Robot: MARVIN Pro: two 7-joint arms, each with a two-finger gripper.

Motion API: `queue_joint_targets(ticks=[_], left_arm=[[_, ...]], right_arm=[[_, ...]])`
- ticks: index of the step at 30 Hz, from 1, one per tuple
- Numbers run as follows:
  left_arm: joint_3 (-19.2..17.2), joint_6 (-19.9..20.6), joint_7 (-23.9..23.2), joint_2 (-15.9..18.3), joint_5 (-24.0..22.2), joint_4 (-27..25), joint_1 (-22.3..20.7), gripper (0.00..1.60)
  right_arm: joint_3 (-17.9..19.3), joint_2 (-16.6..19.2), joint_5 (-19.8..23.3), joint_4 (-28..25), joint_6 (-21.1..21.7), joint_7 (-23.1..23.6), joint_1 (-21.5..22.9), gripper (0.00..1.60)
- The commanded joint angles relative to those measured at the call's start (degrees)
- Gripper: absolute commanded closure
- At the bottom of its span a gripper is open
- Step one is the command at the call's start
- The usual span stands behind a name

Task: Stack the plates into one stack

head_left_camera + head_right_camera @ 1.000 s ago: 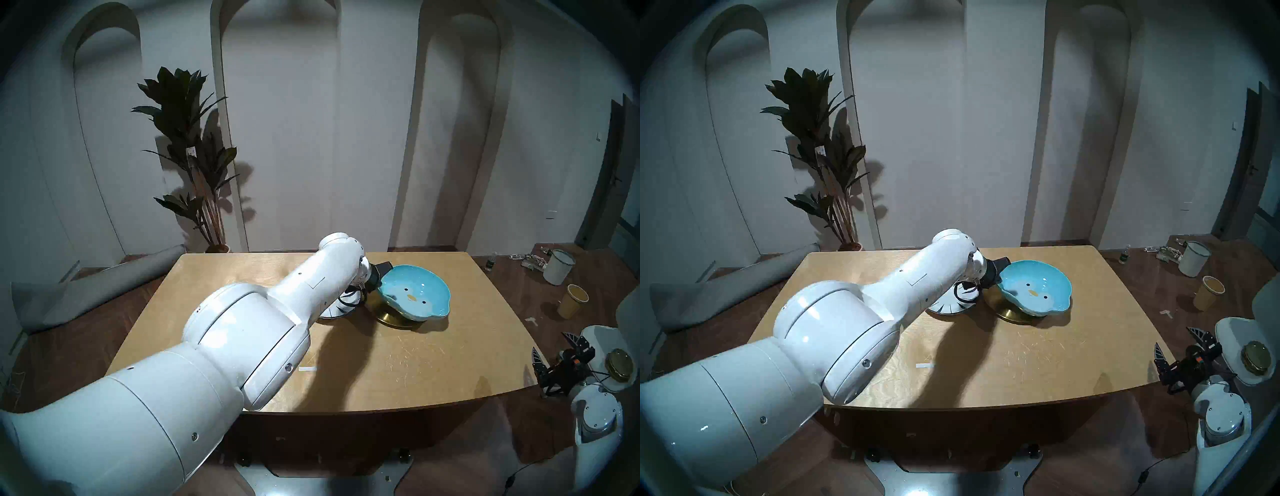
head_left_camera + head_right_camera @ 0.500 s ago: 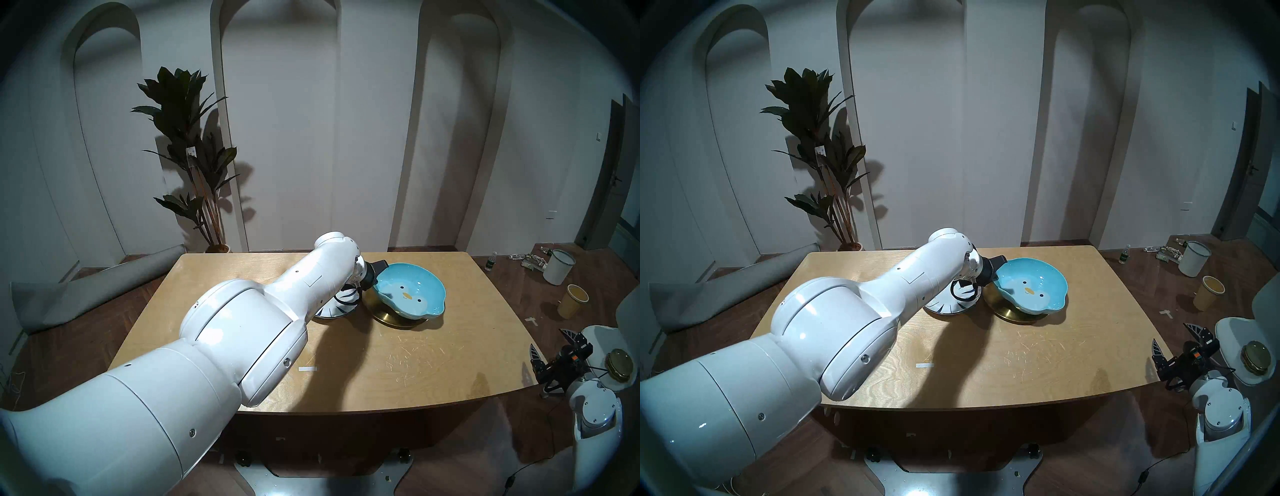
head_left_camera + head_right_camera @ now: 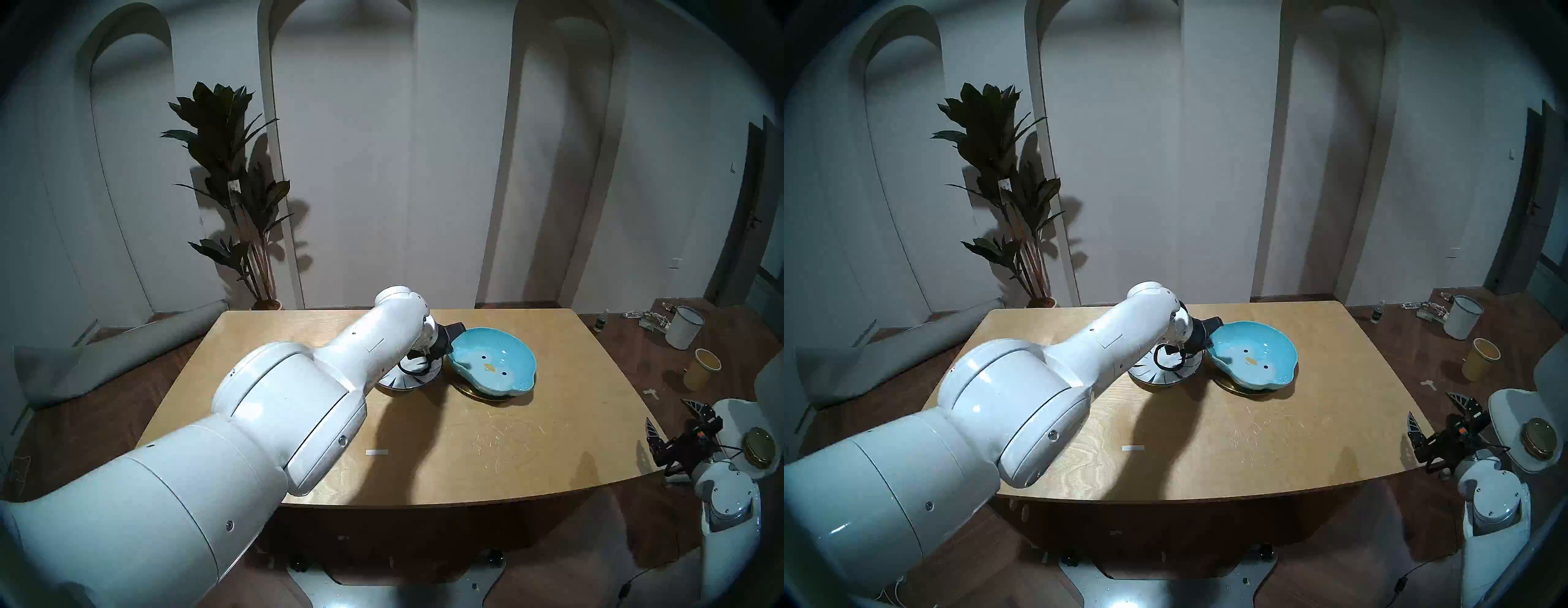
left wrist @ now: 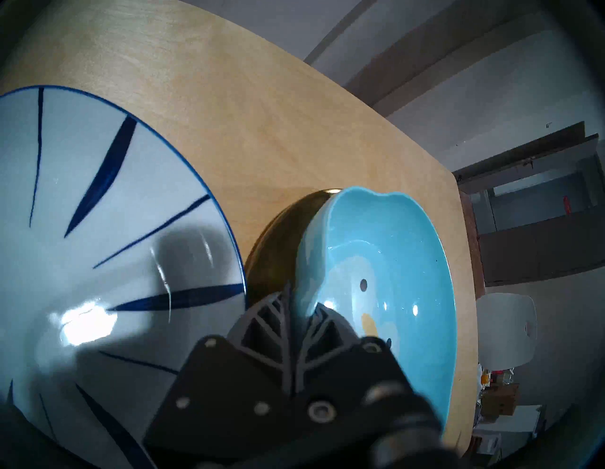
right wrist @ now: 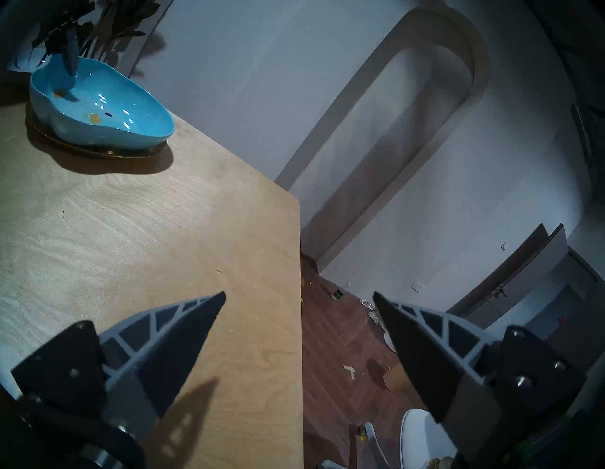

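The turquoise penguin plate (image 3: 492,367) sits right of centre in the head views, on the far half of the wooden table (image 3: 488,458), resting tilted on the gold plate (image 3: 466,388), of which only a thin crescent shows at its lower left. Its long axis runs from upper left to lower right of the frame, the penguin's beak toward the lower left and the raised rim toward the left gripper (image 4: 296,314). That gripper is clamped on the plate's rim, one finger inside the bowl and one outside; only the wrist views show this, since in the head views the white arm covers the fingers. The striped plate (image 3: 1166,369) lies flat just left of the gold plate, nearly touching it in the left wrist view. The right gripper (image 5: 299,301) hangs at the table's right edge, fingers wide apart and holding nothing. The right wrist view also shows the turquoise plate's underside resting on the gold rim, at upper left.
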Motion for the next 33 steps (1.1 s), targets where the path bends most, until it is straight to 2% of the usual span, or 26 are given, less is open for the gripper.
queue_joint_targets(ticks=[1, 6, 7, 9, 10, 13, 18, 19, 20, 27, 28, 33], left_arm=[[0.1, 0.6, -0.4, 0.0, 0.1, -3.3, -0.3, 1.17], [0.0, 0.9, 0.3, 0.3, 0.2, -5.2, 0.6, 0.77], [0.0, 0.9, 0.4, 0.4, 0.3, -5.8, 0.9, 0.61], [0.1, 0.4, 0.9, 0.6, 0.5, -7.1, 1.5, 0.11], [0.1, 0.6, 1.2, 0.7, 0.5, -7.9, 1.8, 0.00], [-0.2, 0.4, 2.9, 1.6, 0.4, -11.7, 3.5, 0.00], [-0.4, -0.9, 4.4, 2.5, 0.6, -15.0, 4.6, 0.00], [-0.6, -0.7, 5.4, 3.1, 0.4, -17.1, 5.5, 0.00], [-0.6, -0.7, 5.1, 2.9, 0.4, -16.2, 5.0, 0.00], [-2.0, 2.7, 5.9, 5.1, -1.0, -22.6, 7.1, 0.00], [-2.1, 3.1, 5.5, 5.0, -1.2, -22.3, 6.8, 0.00], [-3.2, 3.7, 5.2, 6.4, -2.1, -26.6, 7.5, 0.00]], right_arm=[[0.2, 0.6, 0.1, -0.6, -0.6, -0.1, 0.8, 0.00], [0.2, 0.3, 0.0, -0.7, -0.8, -0.1, 0.8, 0.00], [0.2, 0.3, 0.0, -0.6, -0.9, -0.1, 0.8, 0.00], [0.2, 0.2, 0.0, -0.7, -1.0, -0.1, 0.8, 0.00], [0.2, 0.2, 0.0, -0.7, -1.0, -0.2, 0.8, 0.00], [0.3, 0.0, 0.0, -0.8, -1.2, -0.1, 0.7, 0.00], [0.4, -0.3, 0.0, -0.9, -1.3, -0.2, 0.5, 0.00], [0.4, -0.3, 0.0, -1.0, -1.3, -0.3, 0.5, 0.00], [0.4, -0.3, 0.0, -0.9, -1.4, -0.3, 0.5, 0.00], [0.3, 0.0, 0.0, -0.4, -1.5, -0.2, 0.9, 0.00], [0.2, 0.1, 0.0, -0.3, -1.5, -0.2, 1.0, 0.00], [0.0, 0.3, 0.0, 0.0, -1.5, -0.2, 1.3, 0.00]])
